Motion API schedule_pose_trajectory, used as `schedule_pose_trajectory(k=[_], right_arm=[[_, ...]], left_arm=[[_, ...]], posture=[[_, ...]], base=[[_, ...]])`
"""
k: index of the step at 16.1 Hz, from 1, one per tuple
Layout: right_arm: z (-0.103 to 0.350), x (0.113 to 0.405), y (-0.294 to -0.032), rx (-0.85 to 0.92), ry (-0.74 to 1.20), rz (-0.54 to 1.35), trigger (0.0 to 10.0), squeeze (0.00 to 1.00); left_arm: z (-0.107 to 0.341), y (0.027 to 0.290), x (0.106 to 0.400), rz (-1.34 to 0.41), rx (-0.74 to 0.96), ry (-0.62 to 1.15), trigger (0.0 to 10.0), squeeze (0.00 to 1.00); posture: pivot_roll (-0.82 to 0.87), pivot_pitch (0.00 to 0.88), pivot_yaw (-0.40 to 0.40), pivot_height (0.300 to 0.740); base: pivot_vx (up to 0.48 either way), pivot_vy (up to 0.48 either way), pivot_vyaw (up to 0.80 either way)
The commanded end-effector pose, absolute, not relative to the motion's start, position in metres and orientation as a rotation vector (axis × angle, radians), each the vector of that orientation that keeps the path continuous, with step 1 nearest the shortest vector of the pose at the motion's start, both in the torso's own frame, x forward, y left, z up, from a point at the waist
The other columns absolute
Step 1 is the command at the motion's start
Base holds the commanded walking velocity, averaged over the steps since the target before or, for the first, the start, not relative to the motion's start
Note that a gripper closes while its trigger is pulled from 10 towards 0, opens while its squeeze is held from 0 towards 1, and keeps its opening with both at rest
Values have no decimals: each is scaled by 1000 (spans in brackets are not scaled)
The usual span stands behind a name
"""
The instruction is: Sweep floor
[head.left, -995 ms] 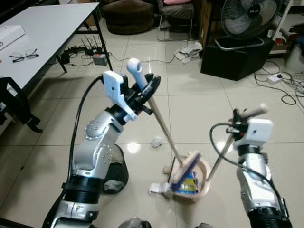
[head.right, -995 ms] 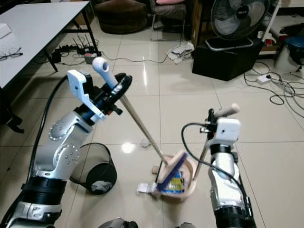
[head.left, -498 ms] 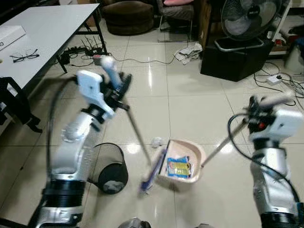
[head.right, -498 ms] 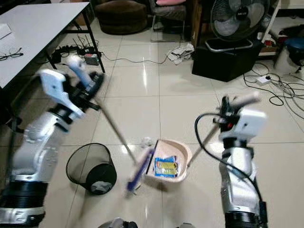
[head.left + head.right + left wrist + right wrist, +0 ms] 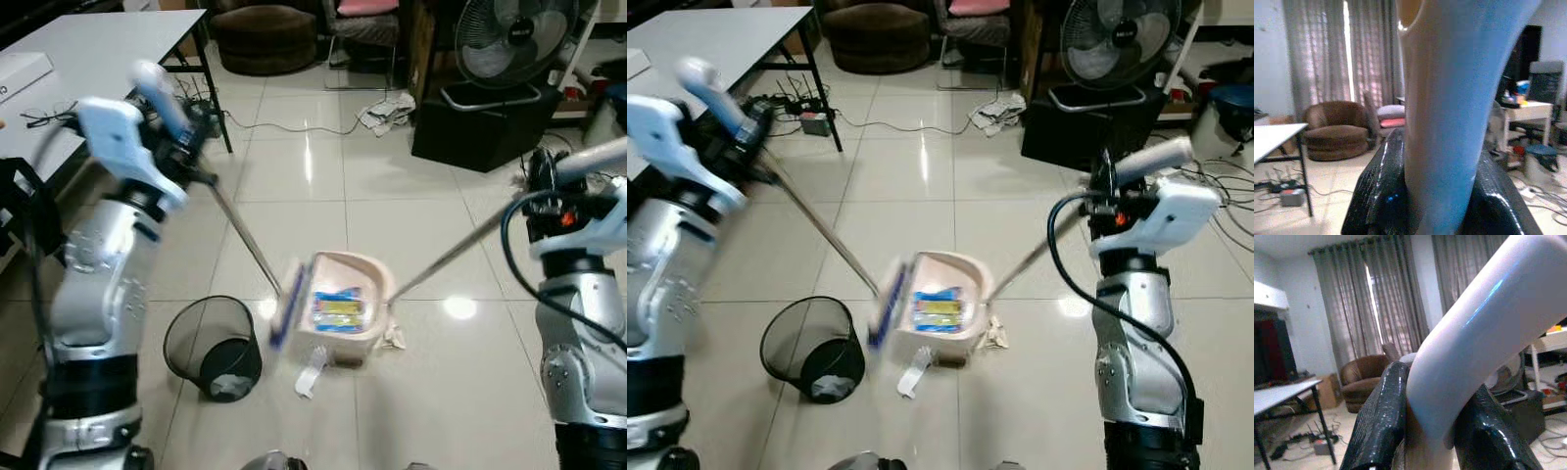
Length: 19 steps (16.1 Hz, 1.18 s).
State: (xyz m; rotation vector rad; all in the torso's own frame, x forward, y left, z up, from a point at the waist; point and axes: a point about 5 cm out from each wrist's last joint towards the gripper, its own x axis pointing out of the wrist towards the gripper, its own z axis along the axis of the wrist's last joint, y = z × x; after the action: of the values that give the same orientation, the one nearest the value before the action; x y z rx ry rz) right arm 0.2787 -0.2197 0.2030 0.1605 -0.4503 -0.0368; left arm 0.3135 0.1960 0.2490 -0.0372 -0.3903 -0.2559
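Left gripper (image 5: 1437, 196): I see jaws clamped on broom (image 5: 277, 311), swung toward 9 o'clock.
Right gripper (image 5: 1425, 431): jaws clamped on dustpan (image 5: 338, 313), now lifted nearer bin (image 5: 214, 348).

Glossy tiled floor (image 5: 323, 206), black wire-mesh bin (image 5: 211, 348), smooth plastic dustpan (image 5: 343, 294).

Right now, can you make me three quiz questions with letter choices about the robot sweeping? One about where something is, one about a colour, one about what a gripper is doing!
1. Where does the black wire wastebasket stand?
A. on the table
B. on the floor, on the robot's left of the dustpan
C. inside the dustpan

2. What colour is the broom head?
A. blue
B. red
C. green

3. What is the left gripper doing?
A. hanging open
B. holding the wastebasket
C. shut on the broom handle

Answers: 1 B, it sits on the tiles left of the pan. 2 A, its edge shows blue. 3 C, both black fingers press the handle.
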Motion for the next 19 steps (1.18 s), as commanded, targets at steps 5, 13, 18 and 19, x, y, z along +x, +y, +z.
schedule_pose_trajectory(k=[5, 13, 18, 19], right_arm=[[251, 282, -212, 241, -575, 29, 10000, 0], [275, 296, -191, 290, -589, 118, 10000, 0], [279, 300, -180, 302, -590, 148, 10000, 0], [279, 301, -178, 307, -587, 154, 10000, 0]], left_arm=[[287, 226, 315, -131, 112, -463, 10000, 0], [276, 245, 309, -161, 450, -209, 10000, 0], [249, 246, 305, -116, 538, -86, 10000, 0], [244, 247, 305, -98, 541, -71, 10000, 0]], posture=[[-111, 0, 82, 740], [-86, 0, 58, 740], [-78, 0, 54, 740], [-77, 0, 54, 740]], base=[[0, 0, 0], [0, 0, 0], [0, 0, 190], [0, 0, 800]])
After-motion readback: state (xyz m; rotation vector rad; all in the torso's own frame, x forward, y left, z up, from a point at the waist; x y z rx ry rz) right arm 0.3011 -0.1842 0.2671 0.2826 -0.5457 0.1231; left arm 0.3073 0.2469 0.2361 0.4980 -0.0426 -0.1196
